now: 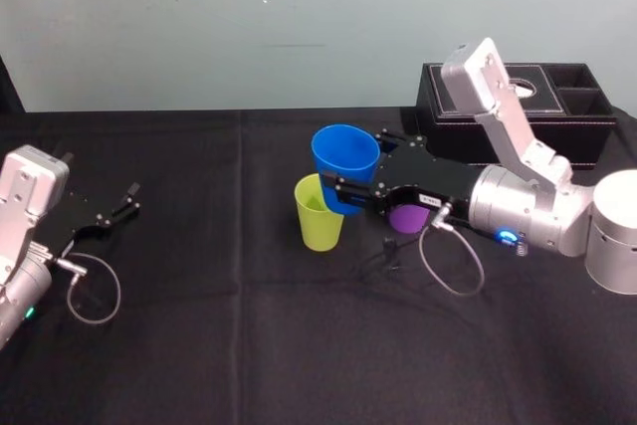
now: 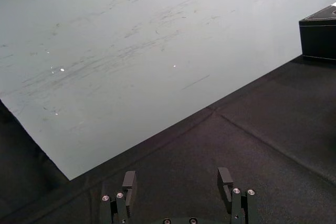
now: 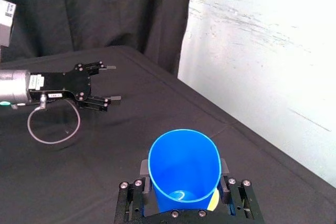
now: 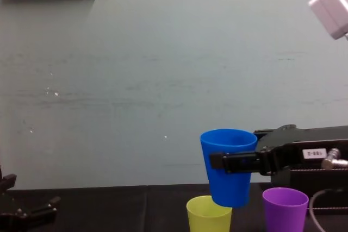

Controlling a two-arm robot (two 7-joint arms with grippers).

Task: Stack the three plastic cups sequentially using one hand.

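My right gripper point(image 1: 350, 171) is shut on the bright blue cup point(image 1: 344, 161), holding it upright in the air with a finger on each side. The blue cup point(image 4: 229, 165) hangs just above and slightly to the right of the yellow-green cup point(image 4: 209, 214), which stands upright on the black cloth point(image 1: 249, 345). The yellow-green cup point(image 1: 318, 212) is not touched by the fingers. A purple cup point(image 4: 284, 209) stands to the right, mostly hidden under the gripper in the head view point(image 1: 408, 217). In the right wrist view the blue cup point(image 3: 184, 167) sits between the pads. My left gripper point(image 1: 127, 201) rests open at the far left.
A black leather box point(image 1: 562, 106) with compartments stands at the back right, behind my right arm. A pale wall runs along the table's far edge. Cable loops hang under both wrists. The black cloth in front of the cups is bare.
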